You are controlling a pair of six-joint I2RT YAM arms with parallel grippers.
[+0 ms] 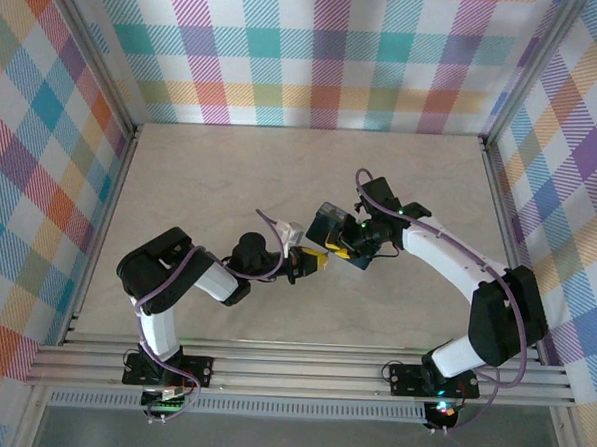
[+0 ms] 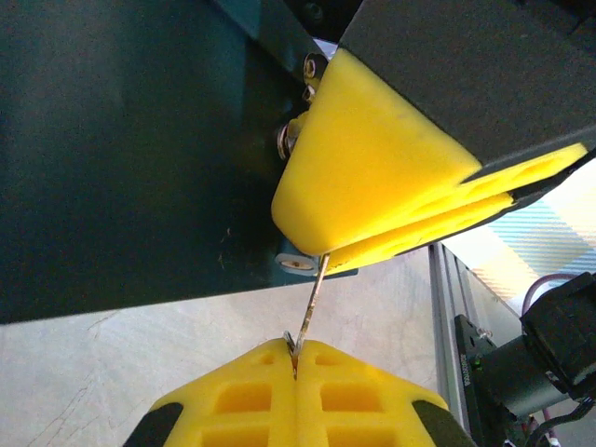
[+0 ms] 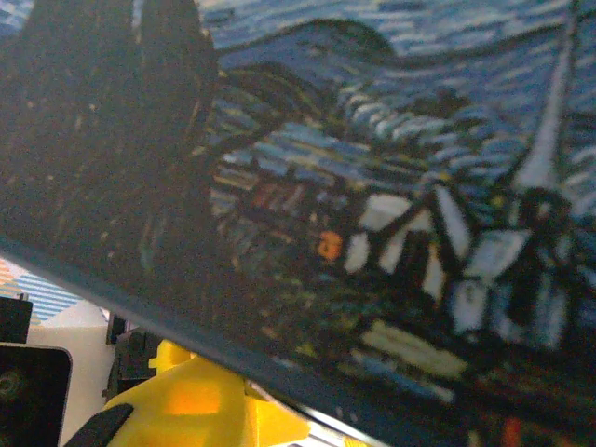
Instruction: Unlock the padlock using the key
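From above, my left tool (image 1: 306, 264) and my right tool (image 1: 345, 250) meet tip to tip over the middle of the pale, stone-patterned tabletop (image 1: 281, 173). A rectangular box printed with a blue swirling sky (image 1: 329, 223) sits just behind my right tool. Bright plaid cloth walls (image 1: 287, 53) close three sides, and an aluminium rail (image 1: 301, 369) runs by both bases.

In the left wrist view, my left tool (image 2: 293, 352) is clamped tight on a thin silver metal key (image 2: 313, 303). Its blade rises to the tips of my right tool (image 2: 322, 250). Those jaws stand narrow, and I cannot tell what they pinch. A small bluish-grey round part (image 2: 298, 263) under the box edge, just beside the key tip, is my best guess for the tiny dark padlock. I judge the key to be at or in the keyway, so the turn should be slow and about the blade's own line, with no sideways pull to bend it.

In the right wrist view, the printed box (image 3: 372, 186) looms close above a yellow finger (image 3: 196, 405).
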